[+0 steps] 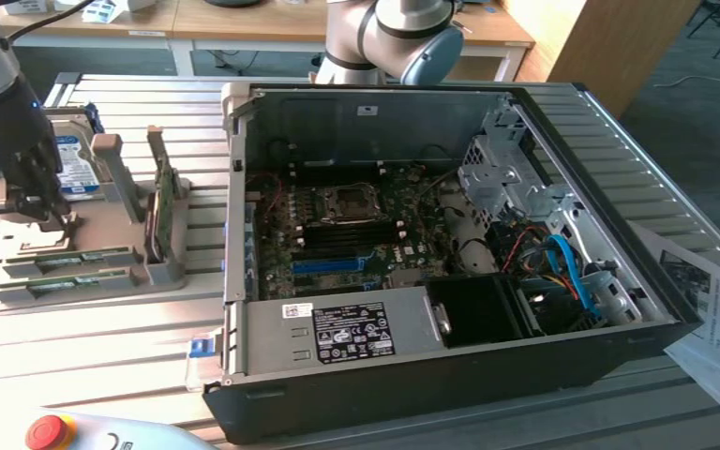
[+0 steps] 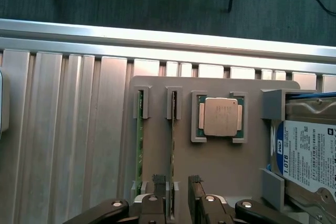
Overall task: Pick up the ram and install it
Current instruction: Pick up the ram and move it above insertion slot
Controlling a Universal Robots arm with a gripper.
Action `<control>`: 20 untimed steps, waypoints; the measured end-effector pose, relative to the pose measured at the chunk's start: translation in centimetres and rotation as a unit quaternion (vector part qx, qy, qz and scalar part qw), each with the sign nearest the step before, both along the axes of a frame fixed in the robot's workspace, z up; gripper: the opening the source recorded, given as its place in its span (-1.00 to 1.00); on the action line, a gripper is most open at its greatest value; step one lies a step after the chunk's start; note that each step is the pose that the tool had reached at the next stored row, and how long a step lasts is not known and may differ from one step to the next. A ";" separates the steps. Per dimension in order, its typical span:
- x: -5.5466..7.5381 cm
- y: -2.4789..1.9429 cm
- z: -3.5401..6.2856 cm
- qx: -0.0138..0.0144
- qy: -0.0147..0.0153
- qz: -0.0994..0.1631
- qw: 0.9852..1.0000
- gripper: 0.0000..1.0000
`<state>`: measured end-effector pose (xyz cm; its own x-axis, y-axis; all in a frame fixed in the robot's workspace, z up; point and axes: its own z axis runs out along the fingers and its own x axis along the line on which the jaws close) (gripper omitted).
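Two ram sticks stand on edge in a grey holder tray (image 2: 157, 145). In the wrist view, the ram (image 2: 172, 145) on the side of the CPU (image 2: 219, 116) runs into the gap between my gripper's (image 2: 177, 181) dark fingers (image 2: 159, 192), which stand open on either side of its near end. The second stick (image 2: 140, 140) lies one slot further out. In the exterior view my gripper (image 1: 31, 208) hangs low over the tray's end at the exterior view's left, by the ram (image 1: 67, 259).
A silver hard drive (image 2: 307, 153) with a blue label sits in the tray beside the CPU. A broader green card (image 1: 160, 211) stands upright on the tray. The open PC case (image 1: 585, 122) shows the motherboard's black slots (image 1: 350, 240). A red stop button (image 1: 45, 431) is at the front.
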<state>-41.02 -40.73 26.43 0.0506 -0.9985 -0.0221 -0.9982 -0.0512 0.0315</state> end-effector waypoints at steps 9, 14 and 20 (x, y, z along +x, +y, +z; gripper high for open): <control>0.0 -1.40 0.00 0.000 0.000 0.000 1.000 -0.39; 0.0 -2.16 -0.01 0.000 0.000 0.000 1.000 -0.39; 0.0 -2.85 0.00 0.000 0.000 0.000 1.000 -0.39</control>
